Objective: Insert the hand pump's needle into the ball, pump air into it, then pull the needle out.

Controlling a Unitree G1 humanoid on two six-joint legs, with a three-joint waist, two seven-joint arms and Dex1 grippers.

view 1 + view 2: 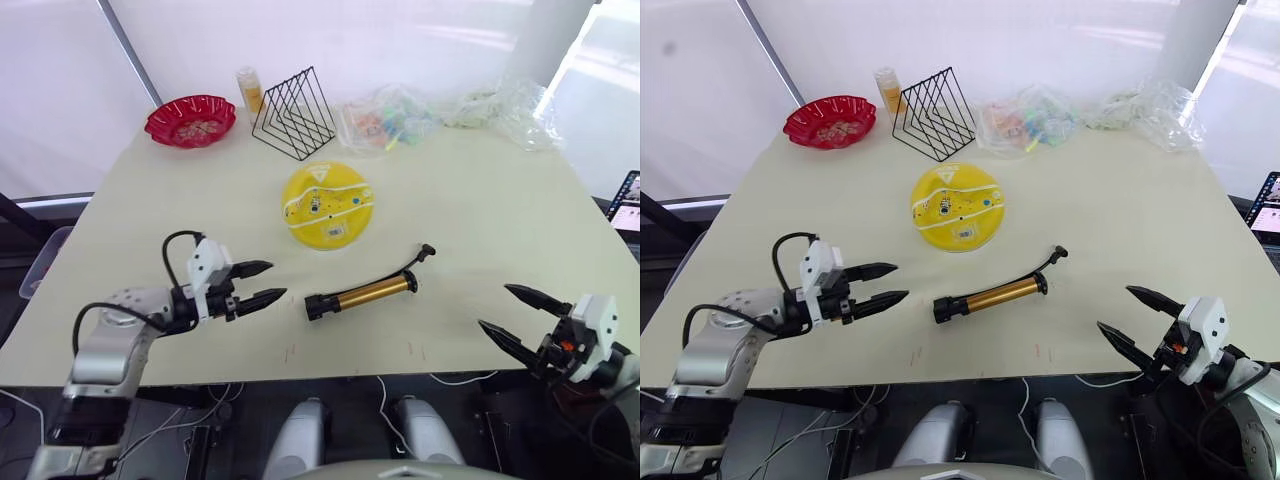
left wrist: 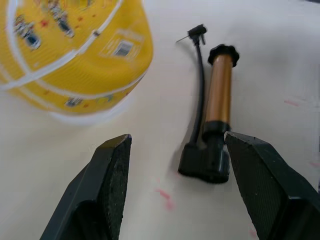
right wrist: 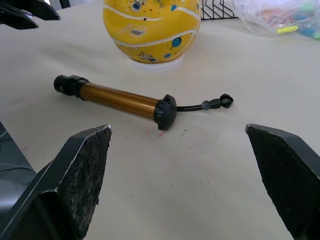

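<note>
The yellow ball (image 1: 327,204) with white seam lines rests on a white ring in the middle of the table. In front of it lies the gold hand pump (image 1: 362,295), its black handle end toward my left gripper (image 1: 262,283). The thin black hose curls to the needle fitting (image 1: 427,250) at the pump's far right; the needle (image 2: 183,38) itself is a tiny tip. My left gripper is open, a short way left of the pump's handle. At the table's front right edge my right gripper (image 1: 512,311) is open and holds nothing.
At the back of the table stand a red bowl (image 1: 190,120), a small orange bottle (image 1: 249,92), a black wire rack (image 1: 294,113) and clear plastic bags (image 1: 390,118) with coloured items. A laptop (image 1: 627,203) sits off the right edge.
</note>
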